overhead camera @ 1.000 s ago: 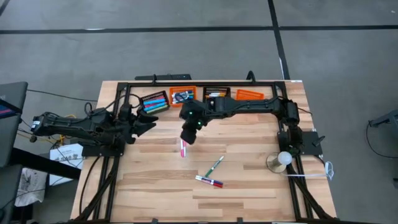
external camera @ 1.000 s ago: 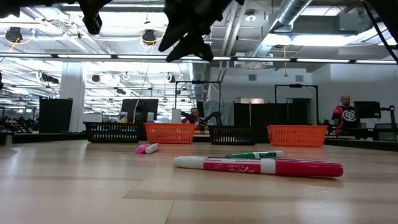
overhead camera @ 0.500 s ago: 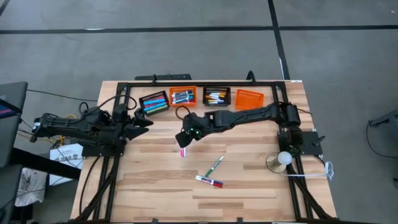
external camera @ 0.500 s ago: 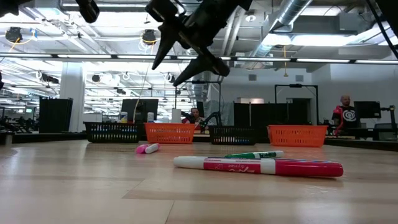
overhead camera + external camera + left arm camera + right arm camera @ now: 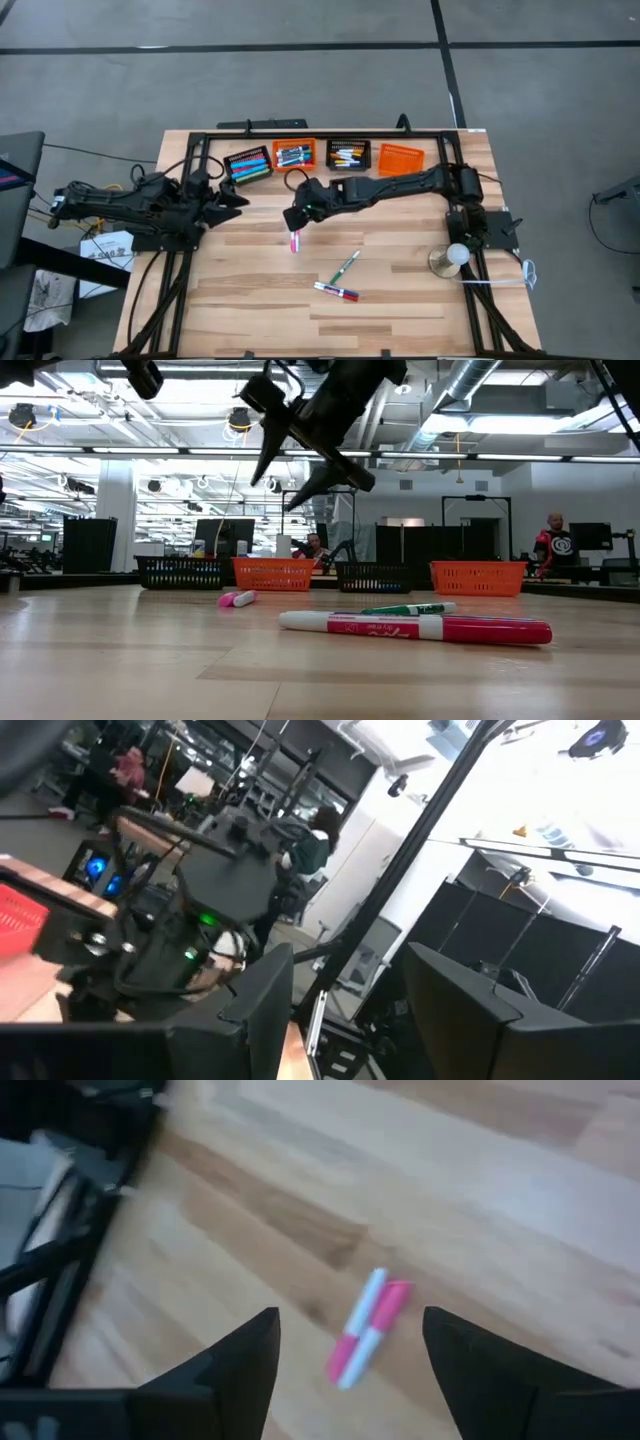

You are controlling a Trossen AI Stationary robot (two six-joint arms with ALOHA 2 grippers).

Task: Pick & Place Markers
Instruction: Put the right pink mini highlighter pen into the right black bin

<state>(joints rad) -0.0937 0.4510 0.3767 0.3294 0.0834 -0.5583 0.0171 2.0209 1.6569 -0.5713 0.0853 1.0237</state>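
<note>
Two pink-and-white markers lie flat on the wooden table, also in the low view (image 5: 237, 598) and the right wrist view (image 5: 366, 1330). My right gripper (image 5: 295, 217) hangs open above them and just to their far side, slanting down, touching nothing (image 5: 273, 496) (image 5: 350, 1316). A green marker (image 5: 346, 266) and a red-and-blue marker (image 5: 337, 292) lie nearer the front (image 5: 414, 627). My left gripper (image 5: 236, 197) waits open at the left, off the table top (image 5: 345, 982).
Along the far edge stand four small mesh baskets: black (image 5: 248, 163), orange (image 5: 294, 155) and black (image 5: 349, 154) ones with markers in them, and an orange one (image 5: 401, 156). A white round object on a stand (image 5: 455, 256) sits at the right. Bare wood surrounds the loose markers.
My right gripper has come down toward the pink-and-white markers. It has rolled about its own axis and opened its fingers wide. The markers have not moved.
</note>
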